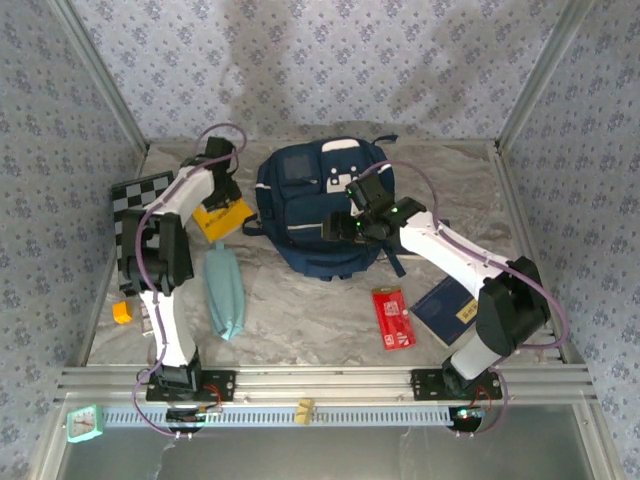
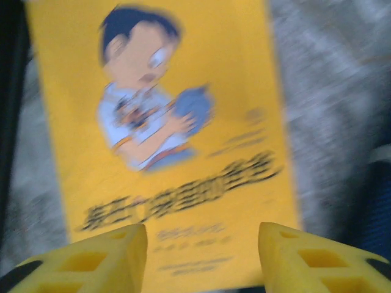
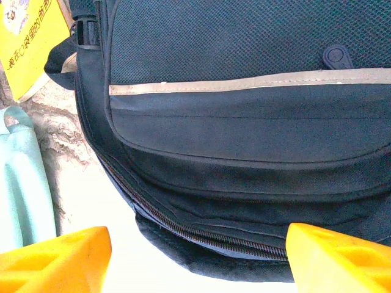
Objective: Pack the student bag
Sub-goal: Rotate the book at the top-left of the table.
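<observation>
- While both arms lean toward the upper middle of the top view, the bag lies flat on the bench. It is navy with a pale stripe and is the largest thing there.
- Left jaws: spread, hovering over a yellow book with a cartoon boy on its cover. Nothing is pinched between them. The left wrist view is blurred.
- Right jaws: spread, poised above the bag's lower edge, where a zip runs along the seam. They hold nothing.
- Just left of the bag in the top view sits the yellow book, with a pale teal pouch below it. A red packet and a navy book lie at lower right.
- Risk: the zip looks shut along the stretch in view, so pushing anything in would likely just shove the bag across the bench.
- Risk: the yellow book is thin and lies flat, so the left jaws may skid off the cover or press it down rather than lift it.
- Risk: a strap loop lies next to the book's corner and could snag the book if it is dragged toward the bag.
- Risk: soft fabric may slip from the right jaws if they take too shallow a bite at the seam.
</observation>
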